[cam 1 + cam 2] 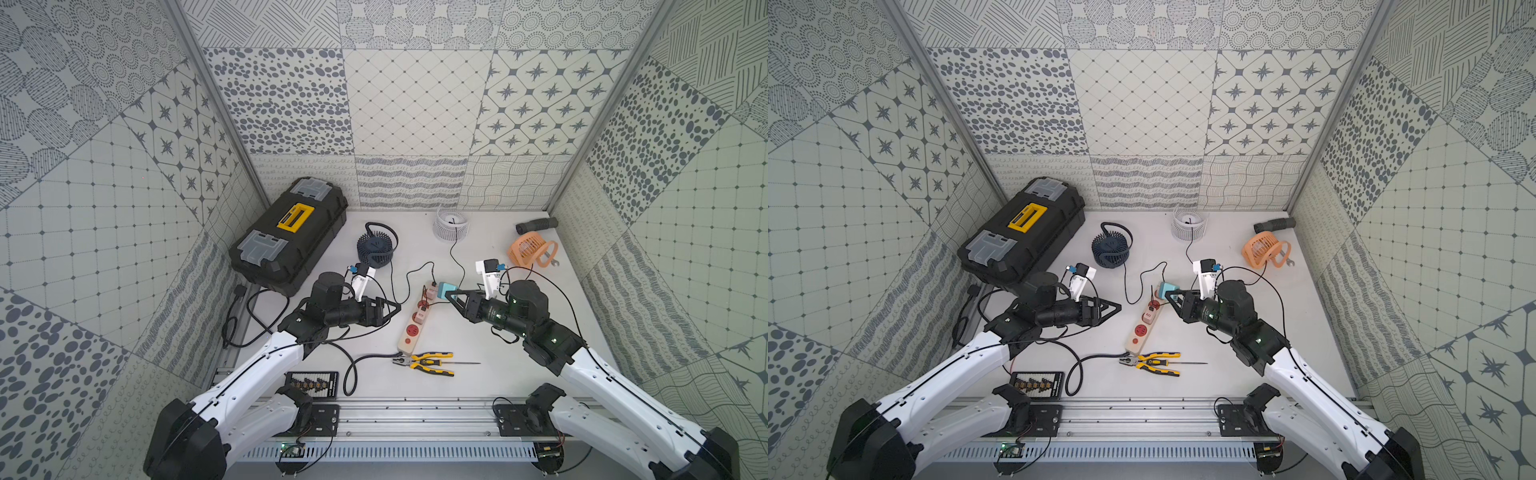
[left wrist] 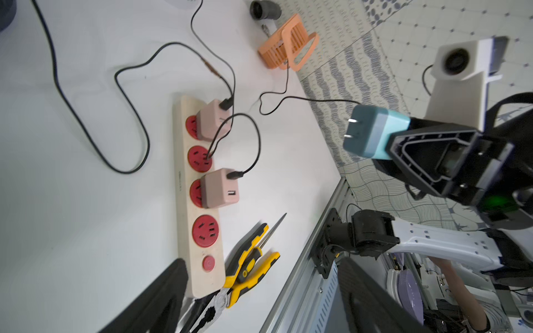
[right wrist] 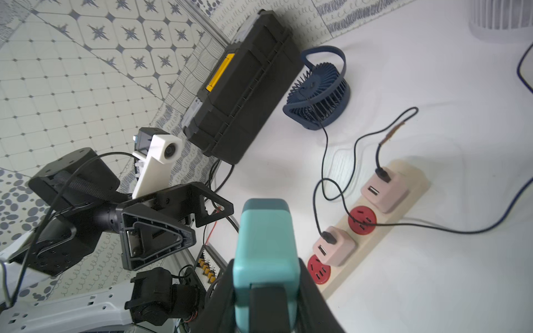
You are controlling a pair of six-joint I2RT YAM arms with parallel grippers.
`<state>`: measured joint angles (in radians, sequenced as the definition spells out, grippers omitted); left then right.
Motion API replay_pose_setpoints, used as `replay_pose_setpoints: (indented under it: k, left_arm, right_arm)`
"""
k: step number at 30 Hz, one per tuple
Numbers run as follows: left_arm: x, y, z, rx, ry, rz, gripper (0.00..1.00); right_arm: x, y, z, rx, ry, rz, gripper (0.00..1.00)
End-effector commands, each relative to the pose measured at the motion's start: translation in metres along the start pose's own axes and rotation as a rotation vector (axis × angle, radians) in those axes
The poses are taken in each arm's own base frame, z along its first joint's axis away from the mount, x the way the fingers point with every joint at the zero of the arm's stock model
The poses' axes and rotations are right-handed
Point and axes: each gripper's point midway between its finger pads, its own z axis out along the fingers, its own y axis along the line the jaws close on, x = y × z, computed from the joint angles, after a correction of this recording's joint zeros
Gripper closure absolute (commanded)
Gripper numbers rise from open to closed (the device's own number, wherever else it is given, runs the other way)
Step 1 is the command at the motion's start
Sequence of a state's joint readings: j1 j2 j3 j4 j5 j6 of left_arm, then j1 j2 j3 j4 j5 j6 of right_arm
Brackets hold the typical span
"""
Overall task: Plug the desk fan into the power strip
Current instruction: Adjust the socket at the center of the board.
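The cream power strip (image 1: 411,332) (image 2: 184,201) lies at mid-table, and two pink adapters (image 2: 215,119) are plugged into it. Two red sockets (image 2: 205,230) are unfilled; a cord lies across one. My right gripper (image 1: 453,296) (image 3: 266,276) is shut on a teal plug (image 1: 448,288) (image 2: 372,132), held in the air by the strip's far end with its prongs toward the strip. In the left wrist view a thin black cord runs from the plug to the orange desk fan (image 1: 525,247) (image 2: 284,43). My left gripper (image 1: 395,307) (image 2: 261,274) is open and empty, left of the strip.
A black toolbox (image 1: 289,237) stands at back left. A navy fan (image 1: 376,247) and a white fan (image 1: 451,224) have cords looping over the table. Yellow pliers (image 1: 424,361) and a thin tool lie by the strip's near end. A black tube (image 1: 536,224) lies back right.
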<state>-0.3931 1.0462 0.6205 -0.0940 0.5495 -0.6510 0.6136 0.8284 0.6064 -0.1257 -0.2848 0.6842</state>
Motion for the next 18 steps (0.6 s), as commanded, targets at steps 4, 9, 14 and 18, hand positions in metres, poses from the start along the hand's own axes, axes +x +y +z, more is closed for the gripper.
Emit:
replay_pose_setpoints:
  k: [4,9,14,18]
  left_arm:
    - [0.062,0.044,0.023,-0.15,0.228,-0.039,0.18]
    - [0.082,0.052,0.036,-0.166,0.305,-0.055,0.2]
    - [0.095,0.057,0.046,-0.159,0.346,-0.077,0.21]
    - [0.101,0.055,0.059,-0.131,0.37,-0.084,0.25]
  right_arm:
    - [0.018,-0.012,0.007,0.07,0.026,0.008,1.0]
    - [0.03,-0.016,0.01,0.103,0.042,0.021,1.0]
    - [0.038,-0.018,0.014,0.121,0.061,0.028,1.0]
    - [0.04,-0.019,0.016,0.132,0.063,0.029,1.0]
